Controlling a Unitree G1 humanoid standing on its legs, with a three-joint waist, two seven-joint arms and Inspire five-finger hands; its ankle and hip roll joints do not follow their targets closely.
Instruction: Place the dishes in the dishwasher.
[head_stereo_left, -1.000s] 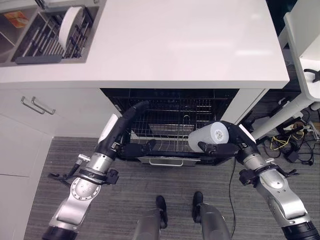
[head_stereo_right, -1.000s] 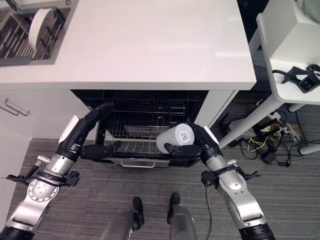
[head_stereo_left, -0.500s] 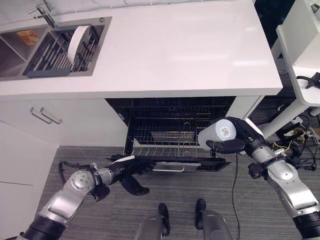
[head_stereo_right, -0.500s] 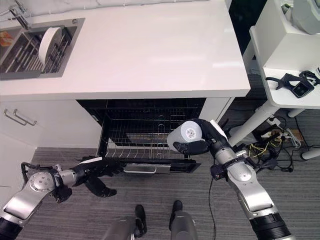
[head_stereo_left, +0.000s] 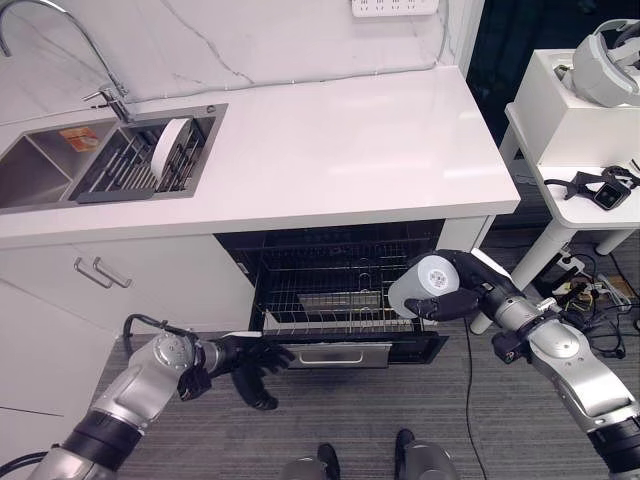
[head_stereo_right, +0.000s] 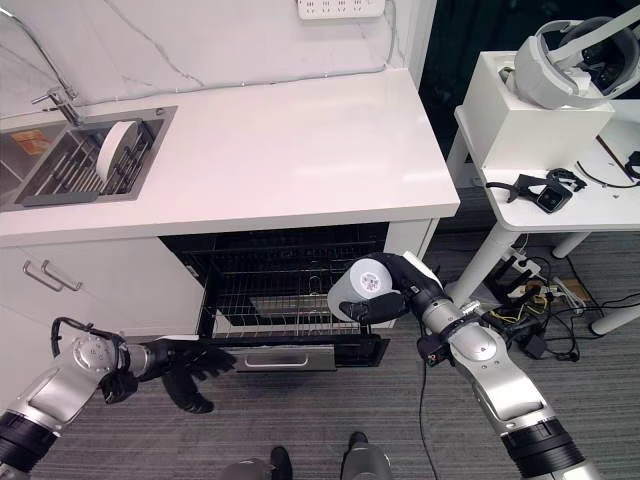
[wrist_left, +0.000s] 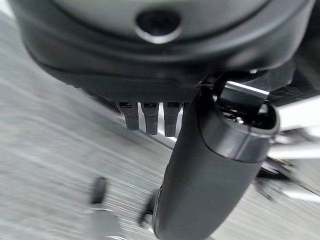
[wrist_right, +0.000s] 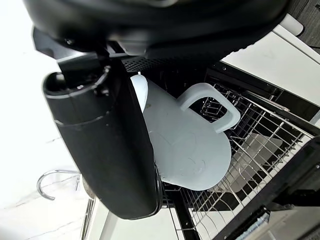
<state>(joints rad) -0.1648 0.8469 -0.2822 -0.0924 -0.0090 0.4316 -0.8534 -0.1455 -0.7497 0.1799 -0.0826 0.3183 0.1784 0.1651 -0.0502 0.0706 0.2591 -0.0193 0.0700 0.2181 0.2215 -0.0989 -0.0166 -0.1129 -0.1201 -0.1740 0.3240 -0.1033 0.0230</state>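
A curved faucet (head_stereo_left: 60, 50) rises at the table's far left corner. A wall outlet (head_stereo_right: 342, 8) sits behind the table's far edge.

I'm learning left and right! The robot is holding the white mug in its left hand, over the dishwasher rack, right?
Not quite. The white mug is in the robot's right hand, as the right wrist view shows. It does hang over the dishwasher rack. The left hand is low, by the dishwasher's front.

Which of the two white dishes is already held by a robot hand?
The white mug, gripped by the right robot hand above the dishwasher rack. The white plate stands in the sink rack.
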